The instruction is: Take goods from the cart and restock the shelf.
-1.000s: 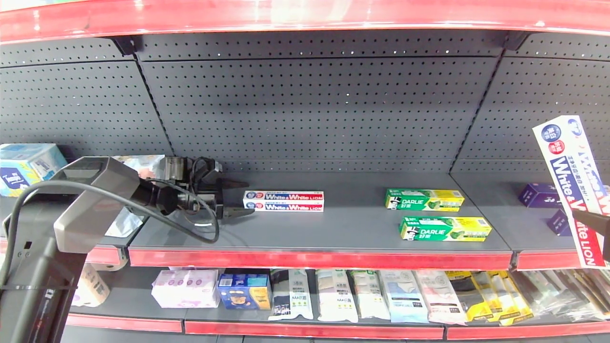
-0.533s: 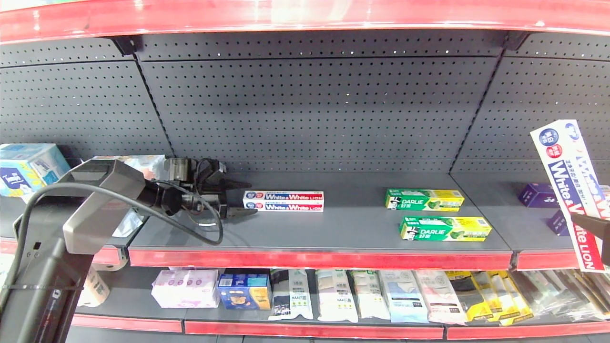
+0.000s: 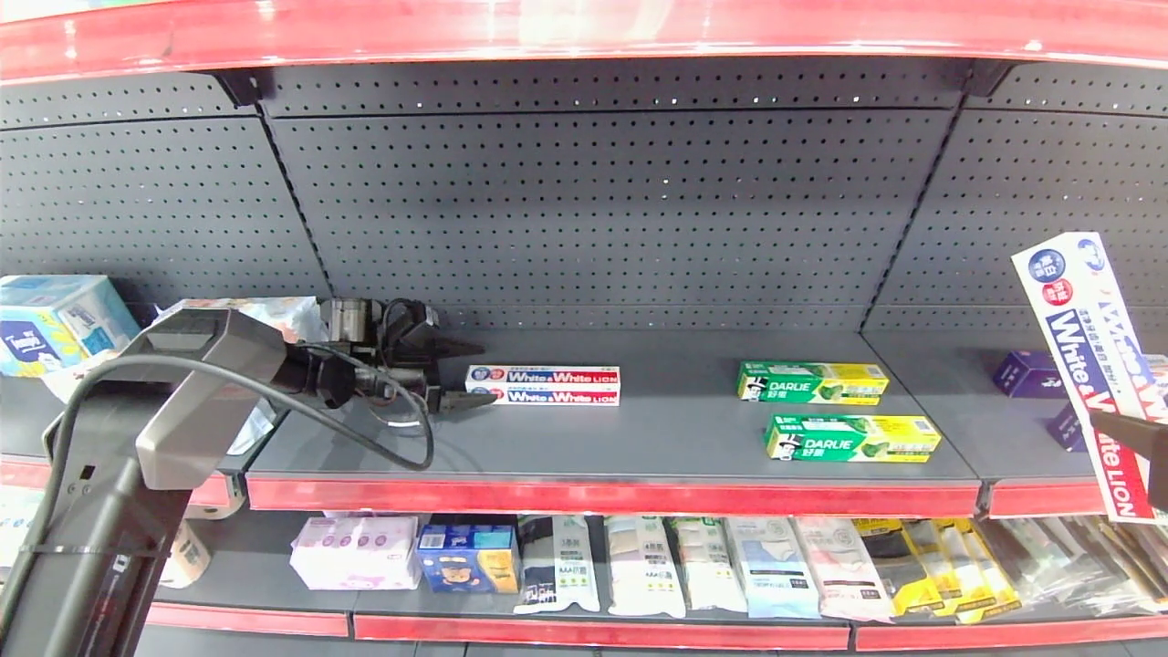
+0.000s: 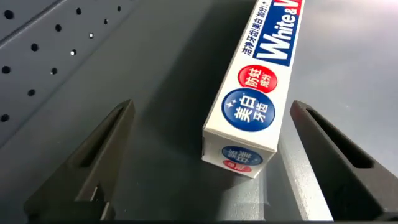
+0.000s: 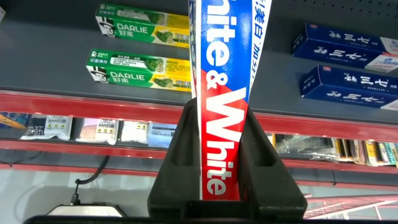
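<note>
One white, red and blue toothpaste box lies on the grey shelf, left of centre. My left gripper is open right at its left end, its fingers spread either side of the box without touching it. At the far right my right gripper is shut on another white, red and blue toothpaste box, held nearly upright in front of the shelf. That held box stands clamped between the black jaws.
Two green and yellow toothpaste boxes lie right of centre on the same shelf. Dark blue boxes sit in the right bay, tissue packs in the left. Packaged goods line the lower shelf. Bare shelf lies between the white, red and blue box and the green and yellow pair.
My left gripper has moved right and slightly toward the back, closing in on the left end of the lying box. The right arm's held box has shifted slightly left and down.
</note>
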